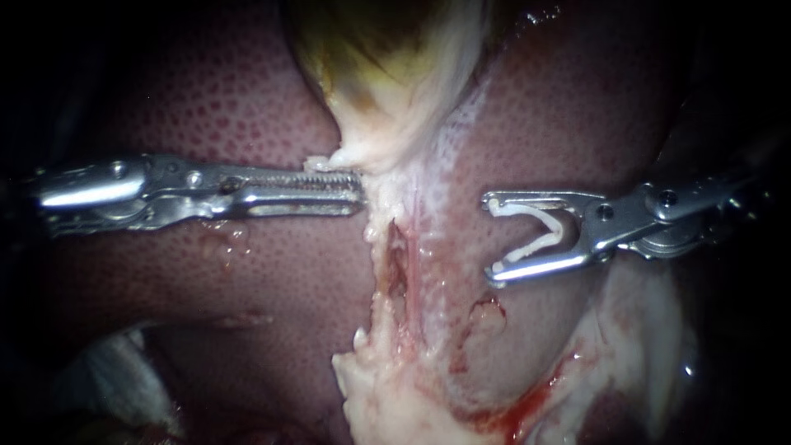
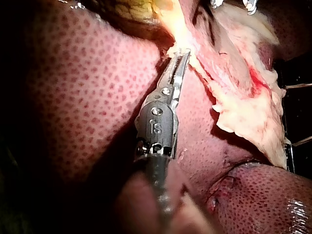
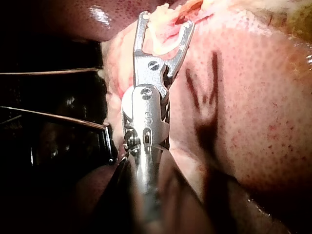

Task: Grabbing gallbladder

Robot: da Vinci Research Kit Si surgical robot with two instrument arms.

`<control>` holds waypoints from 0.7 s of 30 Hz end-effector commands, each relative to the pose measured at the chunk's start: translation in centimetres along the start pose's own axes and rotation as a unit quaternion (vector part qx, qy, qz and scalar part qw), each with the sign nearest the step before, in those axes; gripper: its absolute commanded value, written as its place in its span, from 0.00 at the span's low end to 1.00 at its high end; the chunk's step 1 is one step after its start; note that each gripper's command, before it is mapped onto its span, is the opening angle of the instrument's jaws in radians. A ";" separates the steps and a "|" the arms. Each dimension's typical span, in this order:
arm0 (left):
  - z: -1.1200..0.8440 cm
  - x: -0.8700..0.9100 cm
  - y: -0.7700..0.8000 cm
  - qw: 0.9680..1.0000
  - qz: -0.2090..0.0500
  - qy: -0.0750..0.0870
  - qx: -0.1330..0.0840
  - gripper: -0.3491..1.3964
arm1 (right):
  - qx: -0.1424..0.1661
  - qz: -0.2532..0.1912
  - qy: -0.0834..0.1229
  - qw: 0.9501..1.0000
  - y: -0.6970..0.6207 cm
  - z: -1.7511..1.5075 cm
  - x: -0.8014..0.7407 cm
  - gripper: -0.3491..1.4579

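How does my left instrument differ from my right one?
The left instrument is slim and toothed; the right instrument is broad and forked. The right holds a white clip; the left carries none. The left's tip touches pale tissue below the gallbladder; the right stops short of it. Both are shiny metal.

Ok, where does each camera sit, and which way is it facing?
Endoscope view: close to the tissue, facing gallbladder and liver; left instrument and right instrument, holding a clip, enter from opposite sides.
Left wrist view: on the left arm, looking along its instrument toward the gallbladder.
Right wrist view: on the right arm, looking along its instrument over the liver.
Shared: liver in all three.
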 end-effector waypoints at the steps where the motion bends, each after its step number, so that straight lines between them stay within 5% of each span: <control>1: -0.03 0.00 0.01 1.000 0.001 0.001 -0.002 0.38 | 0.000 0.000 0.000 1.000 0.00 0.00 0.00 0.52; 6: -0.30 -0.07 0.08 1.000 0.002 0.000 -0.006 0.55 | 0.000 0.003 0.000 1.000 0.00 0.00 -0.01 0.52; 11: -0.58 -0.12 0.02 1.000 0.003 0.000 0.000 0.59 | 0.000 0.003 0.000 1.000 0.00 0.00 -0.01 0.52; 16: -0.70 0.07 -0.04 1.000 -0.003 0.003 0.009 0.59 | 0.000 0.003 0.000 1.000 -0.01 0.00 -0.01 0.52; 21: -0.59 0.33 -0.06 1.000 0.007 0.020 0.015 0.56 | 0.000 0.003 0.000 1.000 0.00 0.00 -0.01 0.52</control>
